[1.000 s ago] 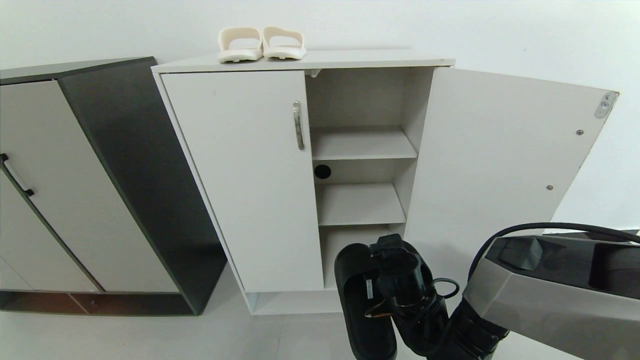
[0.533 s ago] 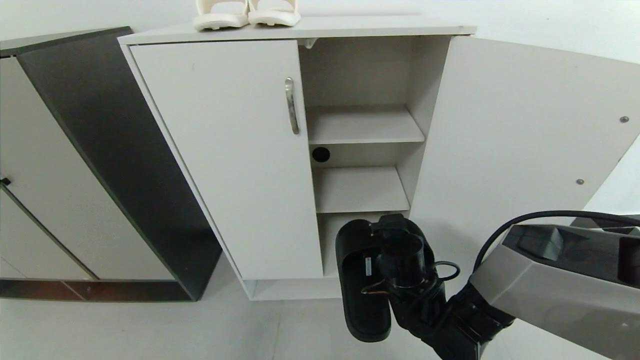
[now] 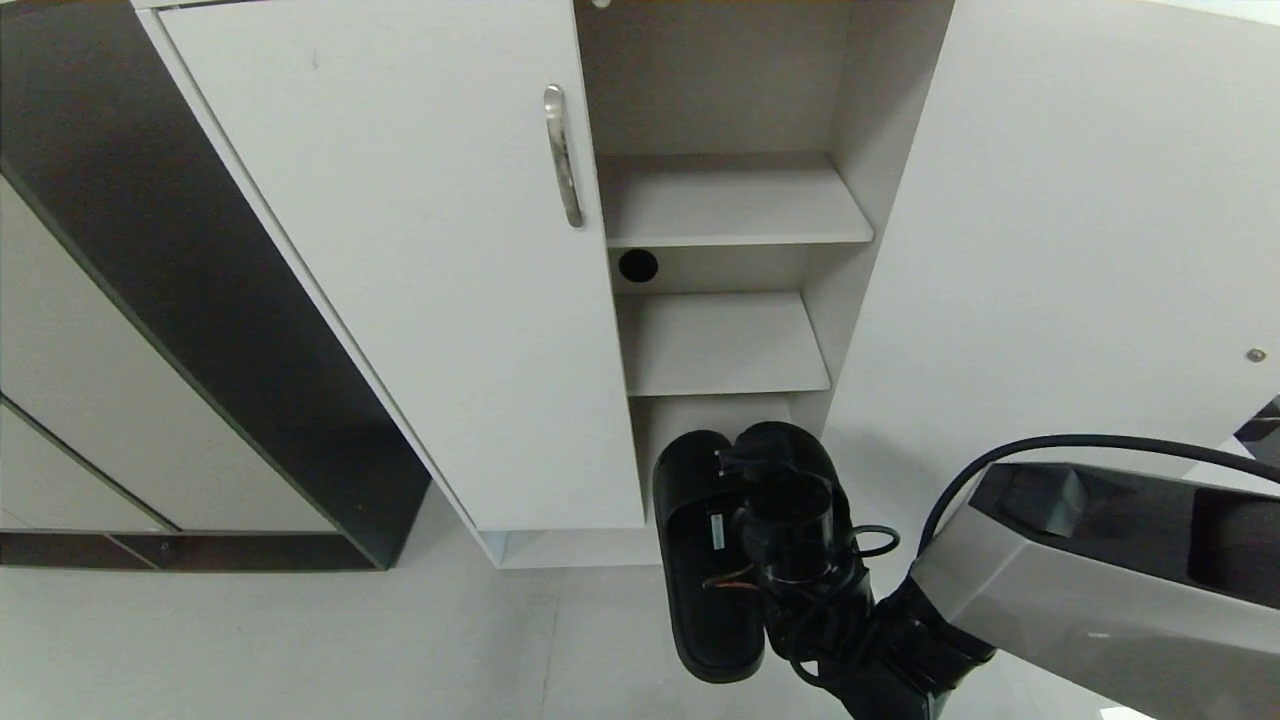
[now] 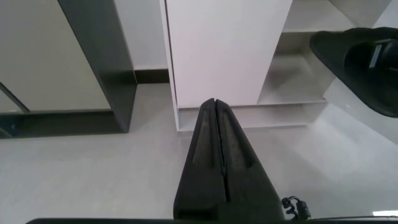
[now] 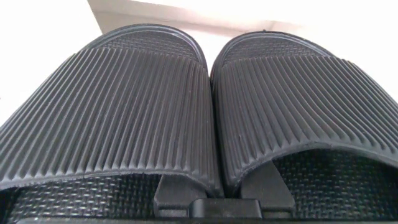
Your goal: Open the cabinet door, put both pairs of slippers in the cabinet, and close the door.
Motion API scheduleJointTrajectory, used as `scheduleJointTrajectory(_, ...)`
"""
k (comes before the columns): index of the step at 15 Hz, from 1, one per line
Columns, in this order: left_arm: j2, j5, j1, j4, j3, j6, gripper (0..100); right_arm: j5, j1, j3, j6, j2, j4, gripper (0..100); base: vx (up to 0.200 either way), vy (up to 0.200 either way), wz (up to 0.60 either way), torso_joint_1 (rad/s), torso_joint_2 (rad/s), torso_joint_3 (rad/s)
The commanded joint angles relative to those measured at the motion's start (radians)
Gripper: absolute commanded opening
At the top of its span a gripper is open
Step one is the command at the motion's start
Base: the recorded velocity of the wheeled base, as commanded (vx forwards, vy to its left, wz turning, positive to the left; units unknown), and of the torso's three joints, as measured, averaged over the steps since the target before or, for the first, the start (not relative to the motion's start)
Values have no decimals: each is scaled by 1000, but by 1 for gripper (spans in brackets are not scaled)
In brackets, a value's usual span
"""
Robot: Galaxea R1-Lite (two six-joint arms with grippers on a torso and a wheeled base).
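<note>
The white cabinet (image 3: 400,250) has its left door shut and its right door (image 3: 1050,250) swung wide open. Two bare shelves (image 3: 730,200) sit above a bottom compartment (image 3: 715,415). My right gripper (image 3: 745,465) is shut on a pair of black slippers (image 3: 700,560), held side by side with their toes at the mouth of the bottom compartment. In the right wrist view the ribbed straps of the black slippers (image 5: 124,112) arch over my right gripper (image 5: 217,190), whose fingers (image 5: 171,186) sit under them. My left gripper (image 4: 215,109) is shut on nothing, well above the floor and back from the cabinet.
A dark grey cabinet (image 3: 150,250) stands right beside the white one on the left. The shut left door carries a metal handle (image 3: 562,155). A round hole (image 3: 637,265) is in the back panel. Open grey floor (image 3: 300,640) lies in front.
The head camera has tilted down and come closer, so the cabinet top and the cream slippers on it left the picture. The black slippers stay in my right gripper before the bottom opening.
</note>
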Motion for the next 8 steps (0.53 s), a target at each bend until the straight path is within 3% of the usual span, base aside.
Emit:
scheduleJointTrajectory(1, 1, 0, 0, 0, 0, 0, 0, -1, -20, -24, 3, 37, -10, 0, 0, 0, 0, -2, 7, -207)
scheduleJointTrajectory(5, 1, 0, 0, 0, 0, 0, 0, -7, 0, -20, -61, 31, -183, 0, 0, 0, 0, 2, 2, -190)
scheduleJointTrajectory(8, 1, 1, 0, 0, 0, -1, 0, -5, 11, -1, -84, -27, -189, 0, 0, 0, 0, 4, 5, -201)
